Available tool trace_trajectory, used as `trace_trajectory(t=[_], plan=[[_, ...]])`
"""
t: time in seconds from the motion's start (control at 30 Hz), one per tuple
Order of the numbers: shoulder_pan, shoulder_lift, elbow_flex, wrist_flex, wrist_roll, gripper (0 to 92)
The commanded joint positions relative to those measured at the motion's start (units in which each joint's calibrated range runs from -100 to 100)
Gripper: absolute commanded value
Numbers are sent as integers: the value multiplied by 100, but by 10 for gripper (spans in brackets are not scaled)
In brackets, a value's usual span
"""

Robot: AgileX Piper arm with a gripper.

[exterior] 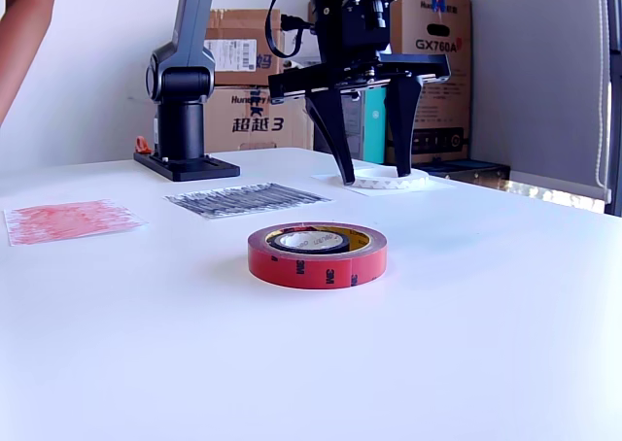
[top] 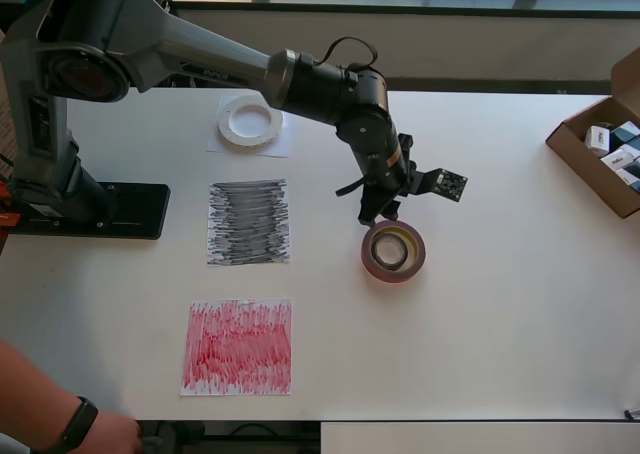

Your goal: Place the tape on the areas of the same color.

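A red tape roll [top: 393, 251] [exterior: 317, 255] with a yellowish core lies flat on the white table. A small black roll [top: 391, 252] [exterior: 295, 240] appears to sit inside its hole. My gripper [top: 384, 214] [exterior: 375, 174] hangs open and empty just beyond the red roll, on the side toward the white ring. The white tape ring [top: 250, 121] [exterior: 391, 180] rests on the white sheet [top: 281, 144]. The black scribbled sheet [top: 249, 222] [exterior: 245, 198] and the red scribbled sheet [top: 238, 346] [exterior: 66, 219] are both bare.
An open cardboard box [top: 590, 169] with small items stands at the overhead view's right edge. The arm's base [top: 90, 209] [exterior: 185, 120] is at the left. A person's hand [top: 75, 429] rests at the bottom left corner. Cardboard boxes [exterior: 432, 62] stand behind the table.
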Motion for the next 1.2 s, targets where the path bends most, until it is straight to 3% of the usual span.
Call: trace_trajectory(t=[0.0, 0.33, 1.17], plan=[[-36, 275, -489, 145, 27, 527], [-59, 621, -1016, 324, 444, 527], [-312, 958, -1170, 315, 657, 527]])
